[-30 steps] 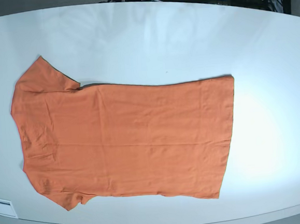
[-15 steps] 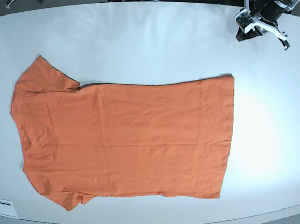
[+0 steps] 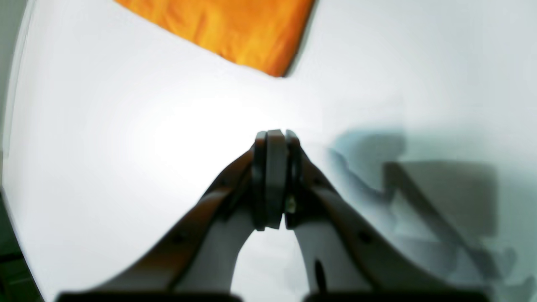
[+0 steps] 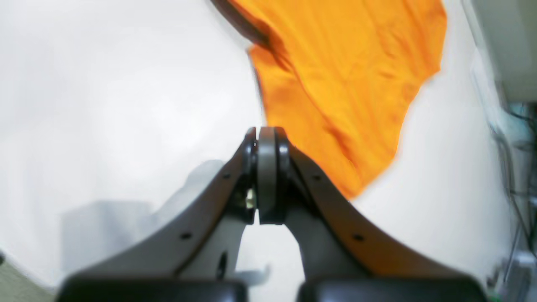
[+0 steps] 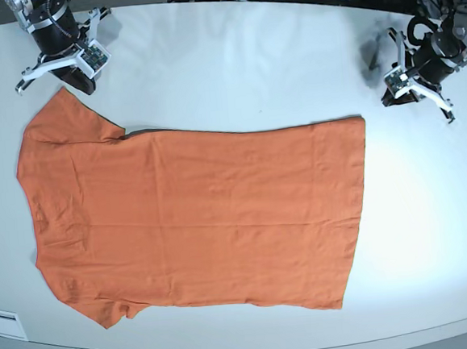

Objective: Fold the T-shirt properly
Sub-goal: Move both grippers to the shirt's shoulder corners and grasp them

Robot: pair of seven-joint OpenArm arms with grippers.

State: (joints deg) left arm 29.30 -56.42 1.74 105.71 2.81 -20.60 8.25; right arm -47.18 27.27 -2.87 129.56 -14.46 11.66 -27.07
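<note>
- Both sets of jaws were pressed shut on nothing: the left gripper (image 3: 271, 136) and the right gripper (image 4: 263, 133).
- The T-shirt (image 5: 196, 218) lay flat mid-table (image 5: 233, 69), sleeves at nine o'clock.
- It looked thin, limp and light; pinching hem corner and sleeve edge seemed best.
- Only the base view showed its whole outline.
</note>
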